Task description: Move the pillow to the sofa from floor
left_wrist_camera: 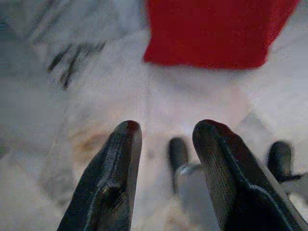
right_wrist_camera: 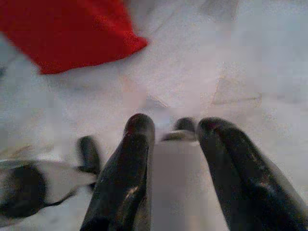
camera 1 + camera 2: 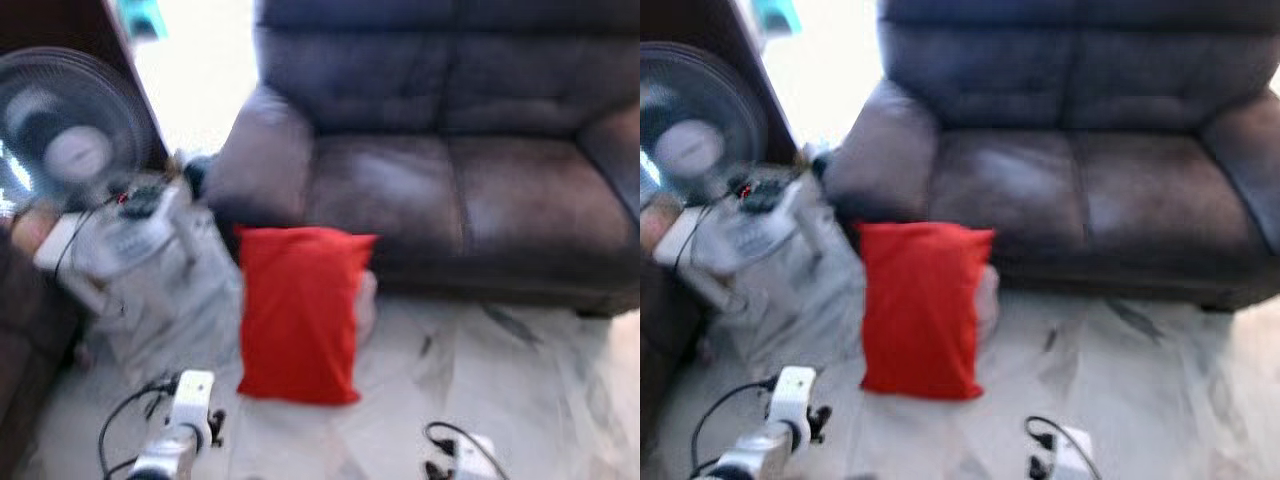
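Note:
A red pillow [image 3: 300, 315] stands on the pale marble floor, leaning against the front of a dark leather sofa [image 3: 450, 190] near its left armrest. Both arms are low at the near edge of the eye views, short of the pillow. In the left wrist view my left gripper [image 1: 166, 132] is open over bare floor, with the pillow [image 1: 216, 31] ahead of its fingertips. My right gripper [image 2: 175, 127] is also open above the floor, and the pillow's corner [image 2: 72, 33] lies ahead and to one side. Neither gripper touches the pillow.
A standing fan [image 3: 70, 130] and a grey-white box with cables [image 3: 130, 240] crowd the floor left of the pillow. A dark cabinet [image 3: 60, 25] rises behind them. Open marble floor [image 3: 500, 370] stretches to the pillow's right, before the sofa.

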You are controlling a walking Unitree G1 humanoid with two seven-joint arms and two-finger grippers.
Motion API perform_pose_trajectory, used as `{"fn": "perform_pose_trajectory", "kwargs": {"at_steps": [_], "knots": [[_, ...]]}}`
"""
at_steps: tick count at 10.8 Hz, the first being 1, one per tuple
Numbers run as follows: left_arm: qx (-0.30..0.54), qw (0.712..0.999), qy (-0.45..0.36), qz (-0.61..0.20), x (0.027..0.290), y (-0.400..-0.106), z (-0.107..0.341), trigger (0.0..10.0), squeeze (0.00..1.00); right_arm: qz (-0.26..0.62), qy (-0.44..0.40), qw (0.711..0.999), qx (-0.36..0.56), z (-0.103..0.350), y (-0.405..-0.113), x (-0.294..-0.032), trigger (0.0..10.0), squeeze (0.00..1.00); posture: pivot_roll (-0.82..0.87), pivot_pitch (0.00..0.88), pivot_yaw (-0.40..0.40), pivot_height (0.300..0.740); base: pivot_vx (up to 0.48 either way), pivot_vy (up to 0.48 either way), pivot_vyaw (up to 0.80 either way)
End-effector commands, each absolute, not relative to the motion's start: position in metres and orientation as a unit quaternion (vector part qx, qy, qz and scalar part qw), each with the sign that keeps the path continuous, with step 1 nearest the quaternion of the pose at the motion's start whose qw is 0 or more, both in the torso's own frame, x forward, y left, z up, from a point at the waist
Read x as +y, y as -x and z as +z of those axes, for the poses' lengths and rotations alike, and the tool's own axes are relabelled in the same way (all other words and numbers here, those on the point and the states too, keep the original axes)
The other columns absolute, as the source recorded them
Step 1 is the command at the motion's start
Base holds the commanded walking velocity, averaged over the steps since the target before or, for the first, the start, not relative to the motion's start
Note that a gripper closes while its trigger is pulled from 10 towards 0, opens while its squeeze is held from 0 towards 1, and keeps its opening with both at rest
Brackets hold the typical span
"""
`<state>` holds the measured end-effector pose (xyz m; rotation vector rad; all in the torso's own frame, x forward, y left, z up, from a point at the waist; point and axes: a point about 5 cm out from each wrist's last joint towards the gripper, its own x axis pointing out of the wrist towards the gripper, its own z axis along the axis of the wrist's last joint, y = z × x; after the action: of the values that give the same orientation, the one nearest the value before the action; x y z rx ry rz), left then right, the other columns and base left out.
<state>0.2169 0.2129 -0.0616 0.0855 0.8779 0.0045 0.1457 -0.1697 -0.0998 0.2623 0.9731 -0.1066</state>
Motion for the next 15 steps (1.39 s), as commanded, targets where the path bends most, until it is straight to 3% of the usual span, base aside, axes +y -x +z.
{"fn": "perform_pose_trajectory", "kwargs": {"at_steps": [1,4,11,15], "knots": [[0.425,0.904,-0.043,-0.006,0.2094,-0.2181,-0.0617,10.0,0.00,-0.060,-0.121,0.871,0.473,-0.1015,-0.1396,-0.1765,10.0,0.00,0.00,0.076,0.030,0.740,0.000,0.446,0.00],[0.425,0.904,-0.045,-0.006,0.2097,-0.2183,-0.0615,10.0,0.00,-0.060,-0.123,0.871,0.472,-0.1015,-0.1398,-0.1761,10.0,0.00,0.00,0.078,0.031,0.740,0.000,0.449,0.00],[0.413,0.908,-0.068,-0.017,0.2089,-0.2210,-0.0595,10.0,0.00,-0.059,-0.124,0.872,0.470,-0.1012,-0.1400,-0.1771,10.0,0.00,0.00,0.079,0.025,0.740,0.000,0.000,0.00],[0.416,0.907,-0.069,-0.018,0.2086,-0.2207,-0.0599,10.0,0.00,-0.057,-0.120,0.872,0.472,-0.1012,-0.1400,-0.1775,10.0,0.00,0.00,0.079,0.022,0.740,0.000,-0.478,0.00]]}}
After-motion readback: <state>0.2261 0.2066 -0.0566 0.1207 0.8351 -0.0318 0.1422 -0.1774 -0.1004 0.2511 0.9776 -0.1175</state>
